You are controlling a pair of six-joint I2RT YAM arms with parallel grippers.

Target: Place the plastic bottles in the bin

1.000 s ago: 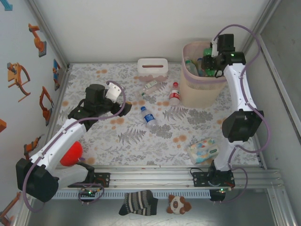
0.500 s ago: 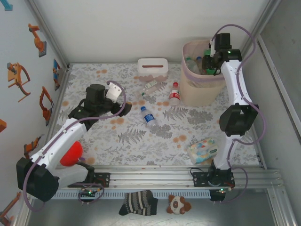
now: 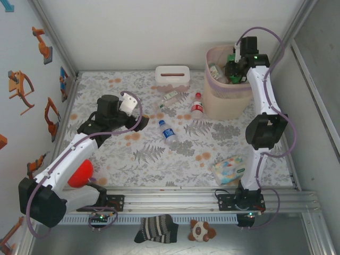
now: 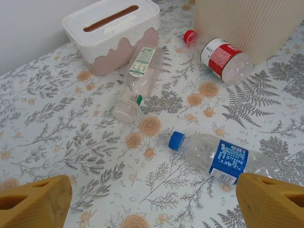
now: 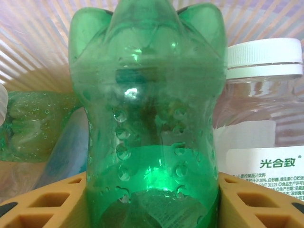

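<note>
Your right gripper [image 5: 152, 205] is clamped on a green bottle [image 5: 152, 109] — the yellow fingers [image 5: 42, 204] press its sides low down, and the bottle fills the whole gap between them. From above, that gripper sits at the mouth of the bin [image 3: 226, 101], which stands at the far right of the table. In the wrist view the bin's ribbed wall shows behind the held bottle. Other bottles lie in there around it. A white-capped bottle [image 5: 263, 114], clear with a white label, is right against the held one on the right, and a second green bottle [image 5: 33, 123] lies lower down on the left.

Your left gripper [image 4: 152, 209] is spread wide and holds nothing. Its two fingertips show at the lower corners of the wrist view, above the patterned table [image 4: 57, 109]. Ahead of it three bottles lie on their sides, apart from one another:
- The blue-capped bottle [image 4: 223, 156] is nearest, between the fingertips and a little beyond them.
- The green-labelled bottle [image 4: 137, 78] lies just beside the tissue box [image 4: 111, 28].
- The red-capped bottle [image 4: 221, 57] lies just beside the foot of the bin.

Nothing stands between the open fingers and the blue-capped bottle.

A pack of wipes [image 3: 230, 169] lies near the right arm's base, well apart from the bottles, and a red round thing [image 3: 81, 173] sits beneath the left arm.
</note>
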